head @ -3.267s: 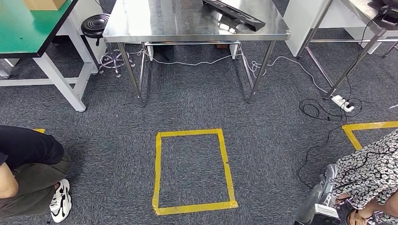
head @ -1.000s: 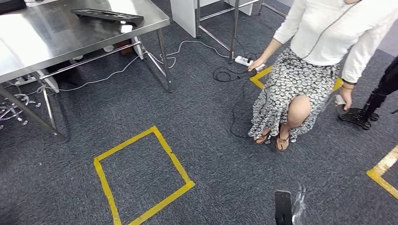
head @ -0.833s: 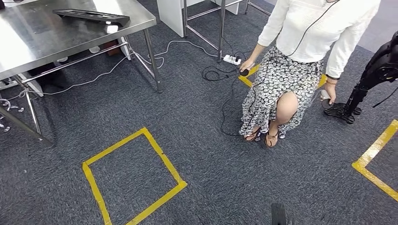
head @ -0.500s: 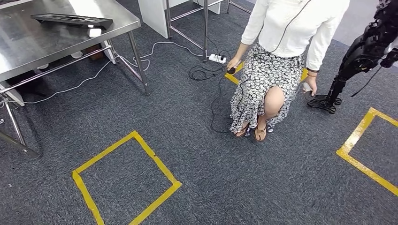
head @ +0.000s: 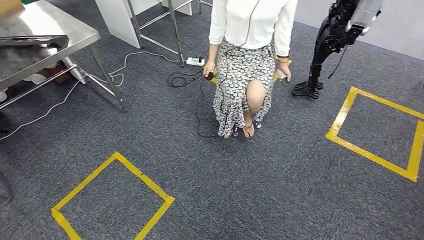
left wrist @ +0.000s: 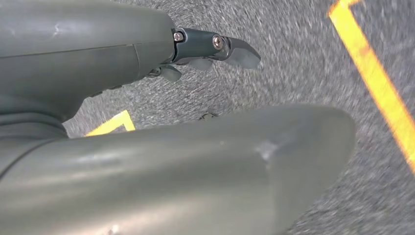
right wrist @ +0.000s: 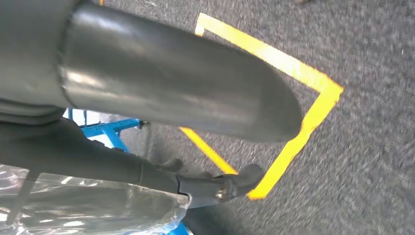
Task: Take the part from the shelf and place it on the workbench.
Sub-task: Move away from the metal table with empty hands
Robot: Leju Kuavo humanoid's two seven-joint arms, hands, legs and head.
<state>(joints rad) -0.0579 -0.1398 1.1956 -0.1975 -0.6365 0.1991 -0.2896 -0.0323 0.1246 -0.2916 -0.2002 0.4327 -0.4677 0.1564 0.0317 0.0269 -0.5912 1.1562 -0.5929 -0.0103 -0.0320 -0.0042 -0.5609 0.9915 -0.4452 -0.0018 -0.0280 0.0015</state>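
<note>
In the right wrist view my right hand (right wrist: 147, 88) is open, with nothing in its dark fingers (right wrist: 225, 188). It hangs above grey carpet with a yellow tape corner. My left hand (left wrist: 147, 161) hangs over the carpet with its fingers (left wrist: 215, 44) stretched out and nothing in them. The steel workbench (head: 65, 30) stands at the far left of the head view, with a black tray (head: 32, 40) on it.
A person (head: 252, 30) in a white top and patterned skirt sits straight ahead, beside a power strip and cables (head: 195, 61). A dark robot (head: 335, 35) stands at the back right. Yellow tape squares (head: 115, 200) (head: 380, 130) mark the carpet. A blue frame (right wrist: 110, 129) is behind my right hand.
My view has swung to the right: the workbench and the person slid left, and the other robot and a second yellow square have come in at the right.
</note>
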